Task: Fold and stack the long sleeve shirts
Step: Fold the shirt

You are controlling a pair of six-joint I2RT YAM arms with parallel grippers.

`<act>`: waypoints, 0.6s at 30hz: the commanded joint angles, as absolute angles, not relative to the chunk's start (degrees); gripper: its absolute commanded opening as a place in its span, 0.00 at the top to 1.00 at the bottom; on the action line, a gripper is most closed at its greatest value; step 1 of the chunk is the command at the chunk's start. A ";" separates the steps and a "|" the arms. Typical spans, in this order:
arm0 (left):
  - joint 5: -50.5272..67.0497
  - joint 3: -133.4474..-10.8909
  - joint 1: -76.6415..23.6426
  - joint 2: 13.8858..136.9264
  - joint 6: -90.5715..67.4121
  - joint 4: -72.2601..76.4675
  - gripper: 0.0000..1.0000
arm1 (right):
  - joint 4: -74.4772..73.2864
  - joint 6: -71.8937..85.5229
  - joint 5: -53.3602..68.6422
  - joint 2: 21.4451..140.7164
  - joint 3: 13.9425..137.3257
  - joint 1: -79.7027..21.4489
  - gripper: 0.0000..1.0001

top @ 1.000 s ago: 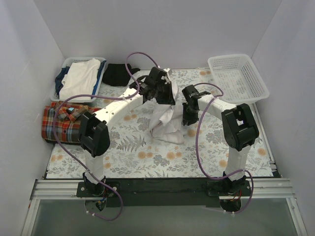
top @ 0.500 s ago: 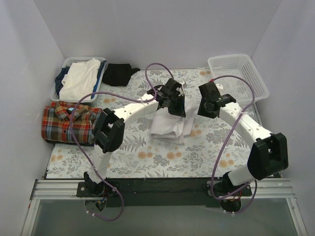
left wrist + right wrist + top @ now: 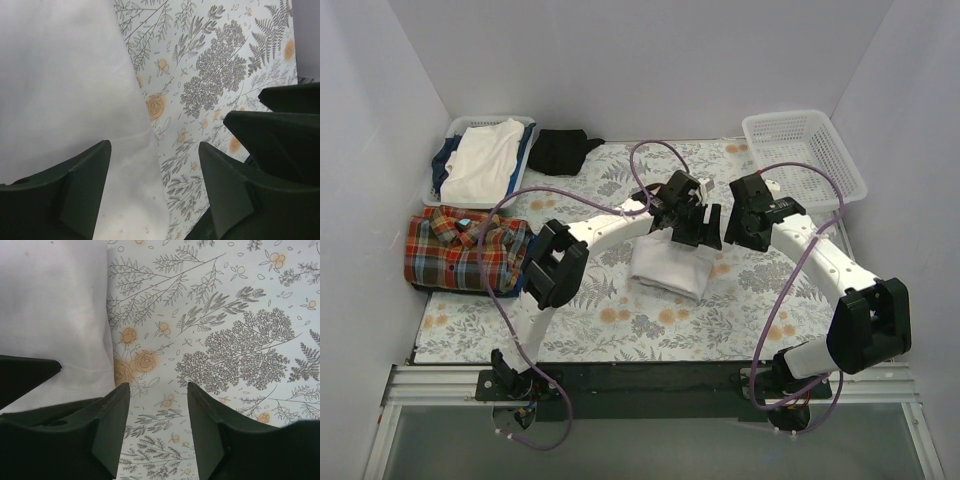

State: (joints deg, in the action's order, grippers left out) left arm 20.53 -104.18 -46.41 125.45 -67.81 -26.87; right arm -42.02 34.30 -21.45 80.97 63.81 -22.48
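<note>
White shirt [image 3: 670, 265]: folded, its edge under my left gripper [image 3: 152, 150], just left of my right gripper [image 3: 157, 387].
Both claws: apart, empty.
Overhead only: I see the plaid shirt [image 3: 455, 250] far left.

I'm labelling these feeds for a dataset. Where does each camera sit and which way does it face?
Top external: above and behind the bases, looking down on the table; left arm and right arm show.
Left wrist: on the left arm, looking down past the open left gripper at the white shirt.
Right wrist: likewise, past the open right gripper.
Shared: both wrist views show the shirt's edge on the table.
</note>
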 commanded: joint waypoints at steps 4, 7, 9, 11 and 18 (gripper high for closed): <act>9.77 -97.83 -44.92 111.89 -65.22 -29.00 0.27 | -37.80 30.86 -12.49 85.95 70.48 -21.62 0.37; 4.84 -95.19 -42.28 107.24 -64.69 -29.71 0.26 | -34.56 29.80 -7.83 90.69 71.63 -21.53 0.37; 3.69 -92.73 -39.83 104.69 -64.77 -29.97 0.24 | -33.58 29.44 -4.94 94.73 72.42 -21.53 0.37; 3.34 -90.80 -38.24 103.89 -64.51 -30.06 0.24 | -32.35 29.35 -3.70 98.59 73.65 -21.45 0.36; 3.34 -92.89 -32.09 106.17 -63.63 -30.85 0.24 | -30.06 28.83 -1.05 106.08 77.78 -21.09 0.40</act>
